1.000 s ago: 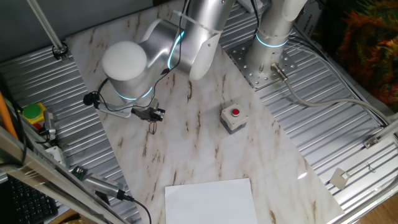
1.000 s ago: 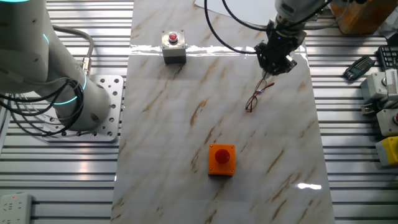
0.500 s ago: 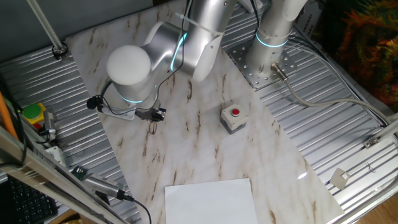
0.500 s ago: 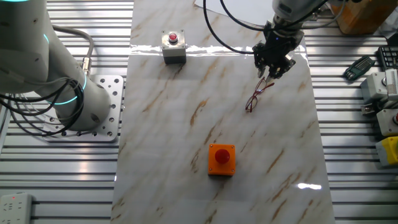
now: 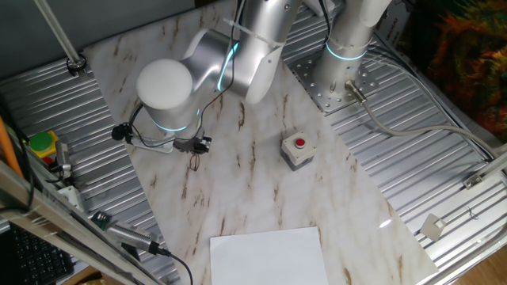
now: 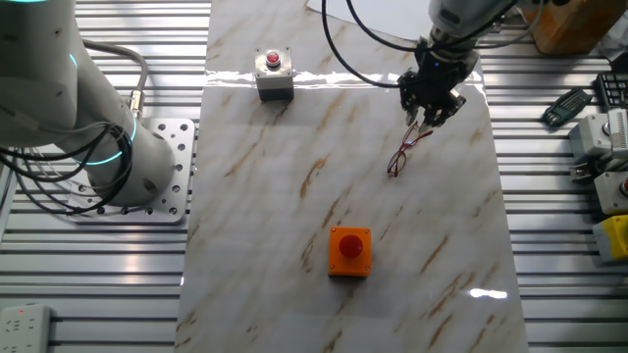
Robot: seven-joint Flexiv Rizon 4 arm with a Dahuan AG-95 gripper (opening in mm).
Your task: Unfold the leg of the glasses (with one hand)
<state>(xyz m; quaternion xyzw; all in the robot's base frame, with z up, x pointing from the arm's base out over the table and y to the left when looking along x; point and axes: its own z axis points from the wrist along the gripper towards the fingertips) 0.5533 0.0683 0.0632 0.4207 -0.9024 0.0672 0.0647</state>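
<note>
Fingers: two dark fingertips (image 6: 424,118) point down at the table with a narrow gap between them; whether they pinch the wire cannot be told at this size.
Gripper: the gripper (image 6: 429,122) hangs over the far-right part of the marble tabletop (image 6: 294,196) in the other fixed view, right at the upper end of the glasses.
Glasses: the glasses (image 6: 405,153) lie on the marble, slanting from just under the gripper down toward the lower left; the frame is thin and dark reddish-brown.
Leg: the leg (image 6: 420,137) runs up from the frame to the fingertips; contact is too fine to judge.
Glasses, one fixed view: only a small dark wire shape (image 5: 194,163) shows below the arm's wrist.
Grey button box: the grey box with a red button (image 6: 273,75) sits near the far edge, well apart from the glasses.
Orange button box: the orange box (image 6: 349,251) stands nearer the camera, well apart from the glasses.
Paper: a white sheet (image 5: 269,255) lies at the table's end.
</note>
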